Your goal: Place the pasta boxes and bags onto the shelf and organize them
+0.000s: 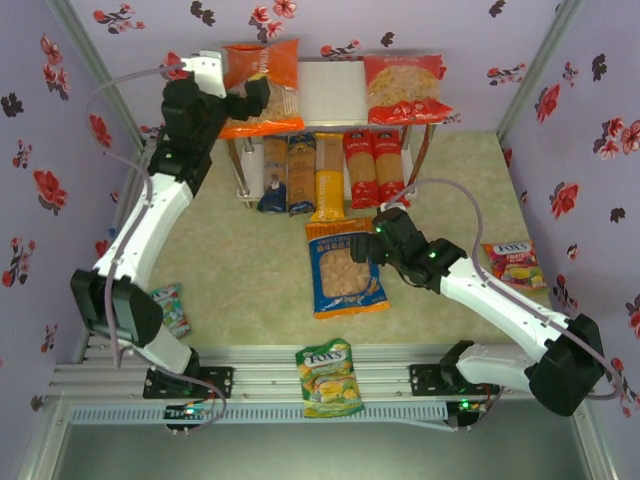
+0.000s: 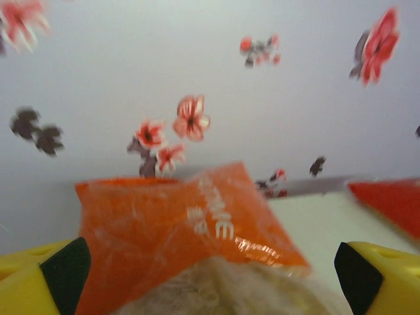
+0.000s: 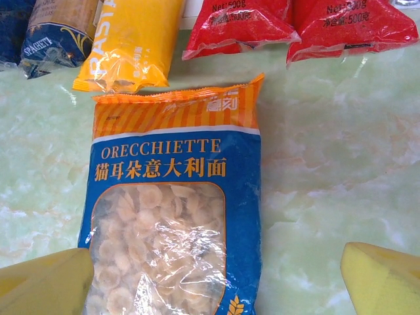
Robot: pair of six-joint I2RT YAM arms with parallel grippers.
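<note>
the orange bag (image 1: 262, 62) lies on the shelf (image 1: 330, 95) under the left gripper (image 1: 254, 99), jaws spread, so next the right gripper (image 1: 368, 248), likewise unclenched, should pinch the blue-and-orange bag (image 1: 345, 282).

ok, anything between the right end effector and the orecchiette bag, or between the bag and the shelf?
Nothing visible. The right end effector is open over the orecchiette bag. The shelf has a free top-board gap between the orange bag and the red bag.

Lilac flowered walls (image 1: 585, 110) enclose a pale green marbled tabletop (image 1: 250, 285).
</note>
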